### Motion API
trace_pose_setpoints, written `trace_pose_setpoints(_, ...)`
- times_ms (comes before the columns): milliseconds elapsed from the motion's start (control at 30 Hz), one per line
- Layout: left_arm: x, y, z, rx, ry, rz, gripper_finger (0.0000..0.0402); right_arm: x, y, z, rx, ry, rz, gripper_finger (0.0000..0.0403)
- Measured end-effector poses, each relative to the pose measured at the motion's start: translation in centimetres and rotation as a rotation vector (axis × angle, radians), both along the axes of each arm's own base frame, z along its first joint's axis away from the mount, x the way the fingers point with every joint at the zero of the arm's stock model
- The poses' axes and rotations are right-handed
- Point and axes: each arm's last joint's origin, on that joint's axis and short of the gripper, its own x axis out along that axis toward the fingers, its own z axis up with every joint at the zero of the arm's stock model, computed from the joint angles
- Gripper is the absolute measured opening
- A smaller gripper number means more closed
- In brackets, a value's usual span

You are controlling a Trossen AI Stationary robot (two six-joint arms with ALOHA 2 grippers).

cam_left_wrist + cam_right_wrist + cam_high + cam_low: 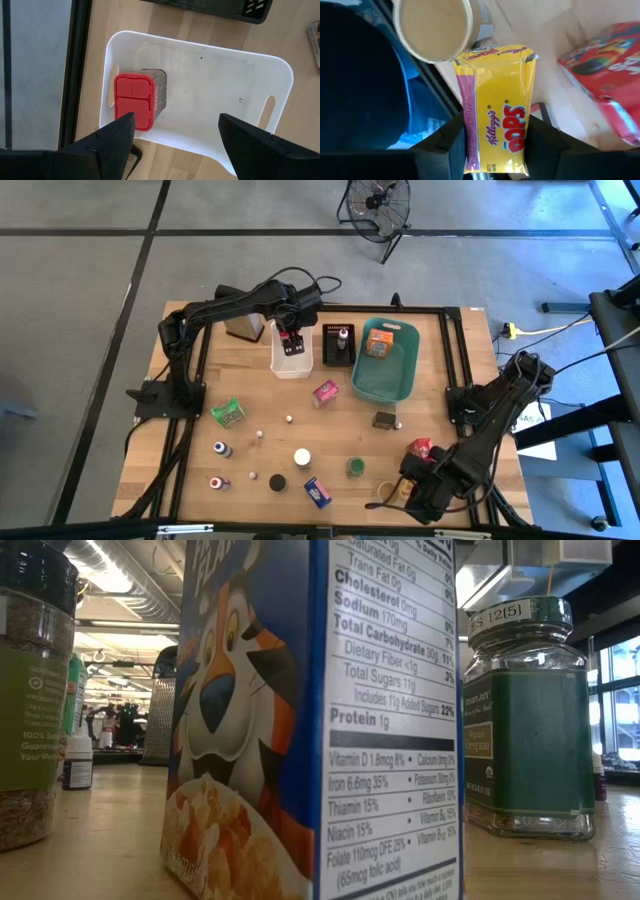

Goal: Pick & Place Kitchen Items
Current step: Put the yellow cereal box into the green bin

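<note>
Yellow cereal box [496, 107]: red "POPS" lettering, pink side; gripped by right gripper [495, 145] beside red box [605, 85].
Left gripper [175, 135]: spread wide above white bin [260, 65]; red-capped jar [137, 100] inside.

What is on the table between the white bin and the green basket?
In the high view, a black tray sits between the white bin and the teal basket, with a small white-capped bottle in it.

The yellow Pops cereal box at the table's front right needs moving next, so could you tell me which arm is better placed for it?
The right arm. Its gripper already has the yellow Pops box between its fingers, at the table's front right. The left gripper is open above the white bin at the back, where a red-lidded jar lies.
</note>
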Motion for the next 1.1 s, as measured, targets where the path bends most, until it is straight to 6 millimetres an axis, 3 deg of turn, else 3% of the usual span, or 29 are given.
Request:
trace_pose_setpoints(367, 0.0, 0.0, 0.0, 0.000, 0.000, 0.000, 0.0283, -1.2, -0.7, 4.7, -0.047, 0.125, -0.069, 0.0159)
trace_pose_setpoints(833, -0.1, -0.2, 0.0, -0.013, 0.012, 0.032, 0.0283, -1.2, -1.1, 8.3, -0.065, 0.010, 0.015, 0.0159)
trace_pose_setpoints(1000, -1.4, -0.7, -0.2, -0.063, 0.140, 0.096, 0.0283, -1.8, -2.1, 9.5, -0.160, 0.023, 0.015, 0.0159)
trace_pose_setpoints(1100, -2.2, -1.0, -0.2, -0.070, 0.209, 0.161, 0.0283, -1.7, -2.4, 10.2, -0.203, -0.078, 0.098, 0.0159)
